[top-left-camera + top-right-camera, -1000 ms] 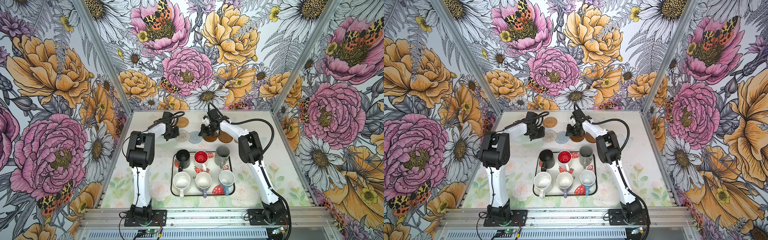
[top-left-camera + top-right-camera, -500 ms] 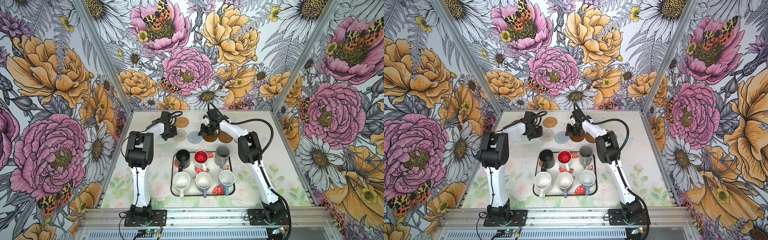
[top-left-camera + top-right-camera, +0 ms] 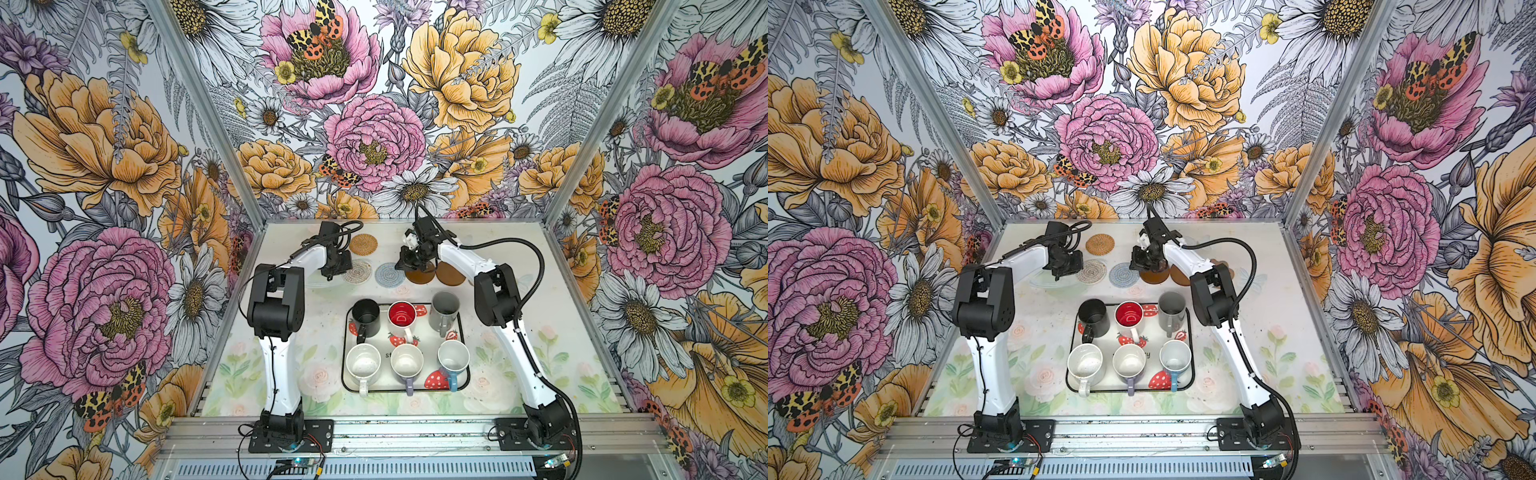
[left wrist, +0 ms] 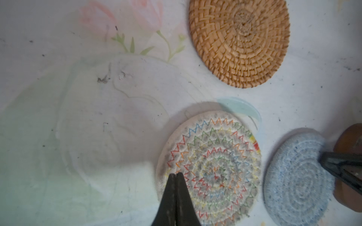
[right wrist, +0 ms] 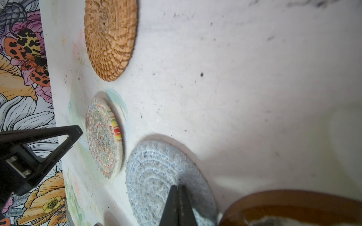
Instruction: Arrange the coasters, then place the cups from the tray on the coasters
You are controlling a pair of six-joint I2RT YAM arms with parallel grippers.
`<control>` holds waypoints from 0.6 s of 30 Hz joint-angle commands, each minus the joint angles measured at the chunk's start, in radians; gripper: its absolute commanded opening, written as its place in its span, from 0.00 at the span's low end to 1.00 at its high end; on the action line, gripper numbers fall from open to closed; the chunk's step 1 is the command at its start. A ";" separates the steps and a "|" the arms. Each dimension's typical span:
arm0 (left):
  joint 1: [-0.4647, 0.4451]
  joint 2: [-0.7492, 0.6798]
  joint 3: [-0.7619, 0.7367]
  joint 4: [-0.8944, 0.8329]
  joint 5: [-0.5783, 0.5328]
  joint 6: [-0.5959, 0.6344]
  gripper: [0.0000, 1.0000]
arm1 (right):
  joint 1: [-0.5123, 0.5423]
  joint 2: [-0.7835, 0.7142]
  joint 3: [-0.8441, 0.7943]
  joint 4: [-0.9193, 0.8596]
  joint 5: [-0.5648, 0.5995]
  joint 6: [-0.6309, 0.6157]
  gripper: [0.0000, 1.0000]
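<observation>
Six coasters lie at the back of the table: tan rattan point(image 3: 363, 244), cream woven point(image 3: 357, 272), grey-blue woven point(image 3: 389, 274) and three brown ones point(image 3: 420, 276) point(image 3: 451, 274). My left gripper point(image 4: 176, 173) is shut, holding nothing, with its tips at the cream coaster's point(image 4: 211, 168) edge. My right gripper point(image 5: 177, 185) is also shut and empty, its tips on the grey-blue coaster point(image 5: 156, 176). The strawberry tray point(image 3: 344, 357) holds several cups: black point(image 3: 365, 318), red-inside point(image 3: 402, 319), grey point(image 3: 444, 309), white point(image 3: 363, 364), lilac point(image 3: 407, 362) and light blue point(image 3: 453, 359).
Flowered walls close in the table at the back and on both sides. Both arms reach over the back strip, left point(image 3: 303, 259) and right point(image 3: 461, 259). A brown coaster point(image 5: 293, 207) lies right beside the right gripper's tips.
The cream coaster has slid slightly to the left with the left gripper's tips on it. The right gripper has stayed over the grey-blue coaster.
</observation>
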 commanded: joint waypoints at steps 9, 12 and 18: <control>-0.035 -0.087 0.005 0.004 0.018 0.003 0.00 | 0.004 0.076 0.061 -0.004 0.019 0.022 0.00; -0.045 -0.091 0.010 0.004 0.027 0.002 0.00 | 0.004 0.086 0.077 -0.004 0.017 0.025 0.00; -0.062 -0.078 0.016 0.003 0.036 0.003 0.00 | 0.004 0.111 0.130 -0.004 0.018 0.034 0.00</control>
